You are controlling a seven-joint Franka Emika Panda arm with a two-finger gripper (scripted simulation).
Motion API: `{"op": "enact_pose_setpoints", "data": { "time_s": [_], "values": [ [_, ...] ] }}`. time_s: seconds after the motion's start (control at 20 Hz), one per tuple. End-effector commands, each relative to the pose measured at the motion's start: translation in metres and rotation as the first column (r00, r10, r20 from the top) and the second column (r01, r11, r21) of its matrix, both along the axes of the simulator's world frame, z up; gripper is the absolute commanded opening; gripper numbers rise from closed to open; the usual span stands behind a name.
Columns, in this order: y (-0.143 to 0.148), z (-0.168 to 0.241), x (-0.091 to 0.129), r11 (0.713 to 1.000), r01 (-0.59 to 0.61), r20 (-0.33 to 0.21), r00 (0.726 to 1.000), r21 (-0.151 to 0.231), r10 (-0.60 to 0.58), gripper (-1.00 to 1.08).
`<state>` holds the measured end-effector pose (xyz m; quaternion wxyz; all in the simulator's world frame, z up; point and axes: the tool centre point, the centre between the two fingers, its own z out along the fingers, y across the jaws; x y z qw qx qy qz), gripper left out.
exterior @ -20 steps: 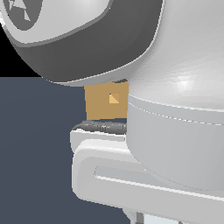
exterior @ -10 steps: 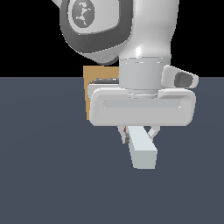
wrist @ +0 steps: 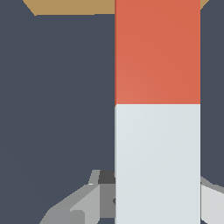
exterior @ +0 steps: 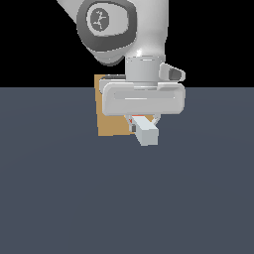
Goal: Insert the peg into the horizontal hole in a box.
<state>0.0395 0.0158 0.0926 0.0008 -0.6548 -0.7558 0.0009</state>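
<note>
Your gripper (exterior: 144, 120) hangs below the white arm, just in front of the box (exterior: 110, 119), a tan block standing on the dark grey table (exterior: 59, 188); the gripper's wide white body covers the box's upper part and the side of it toward the exterior view's right; the fingers (exterior: 155, 119) are clamped on the peg (exterior: 147, 133), one on each side of it; in the exterior view you see mostly the peg's white end facing the camera, lifted clear of the table, with only a sliver of orange-red showing between the fingers; in the wrist view the peg (wrist: 157, 109) runs as a broad bar away from the fingers (wrist: 87, 203), white half nearest them and orange-red half pointing toward the box (wrist: 74, 6), whose tan edge it crosses in front of before running out of the top of the picture; the hole in the box is hidden in both views, so you cannot tell whether the peg's tip has reached it.
</note>
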Motion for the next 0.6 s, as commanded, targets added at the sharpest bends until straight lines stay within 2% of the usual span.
{"op": "enact_pose_setpoints", "data": {
  "time_s": [0.0, 0.55],
  "values": [
    [0.0070, 0.0041, -0.0014, 1.000, -0.011, 0.003, 1.000, -0.001, 0.011, -1.00],
    [0.0111, 0.0070, -0.0008, 1.000, -0.016, 0.004, 1.000, 0.001, 0.016, -1.00]
  ]
}}
